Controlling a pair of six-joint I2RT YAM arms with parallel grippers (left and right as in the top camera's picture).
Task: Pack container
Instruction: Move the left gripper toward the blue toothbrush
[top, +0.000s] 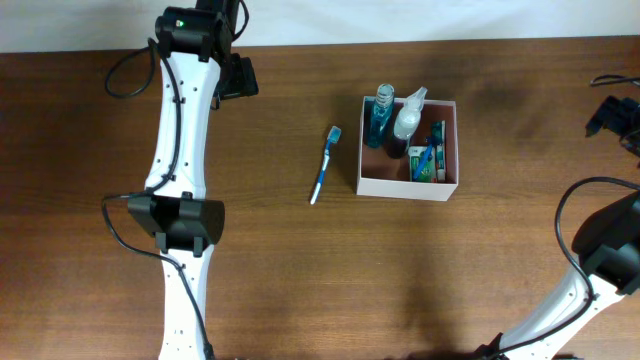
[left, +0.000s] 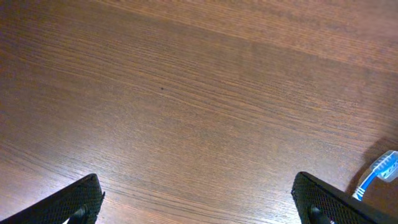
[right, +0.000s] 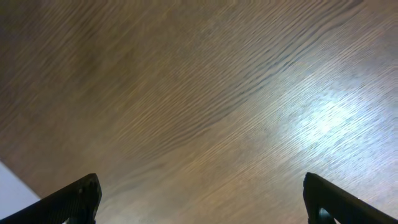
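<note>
From above, the container sits on the brown table, roughly midway between the left pincer and the right pincer, not next to either one. A blue bottle, a white bottle and a tube are already inside it. One blue toothbrush lies flat on the table between the left pincer and the container, just beside the box but not touching it. Both pincers hang over bare wood and hold nothing. In the left wrist view, the left pincer is wide apart, with one black side in each bottom corner and only wood between them. The bristle end of the toothbrush peeks in at the far right edge, just past the right-hand black side, so the pincer is not lined up with it yet. In the right wrist view, the right pincer is wide apart too. Nothing is between its sides, and it looks at wood with a bright shiny patch, and a white corner of the box shows at the bottom left. I think the job is nearly done, and the toothbrush looks like the only thing left to pack. The next move is likely for the left pincer, since it is the one closer to the brush. It would need to slide over until the thin handle lies between its two sides, go down low to the table, then close on the handle. The handle is thin and flat, so it may be easy to miss.
</note>
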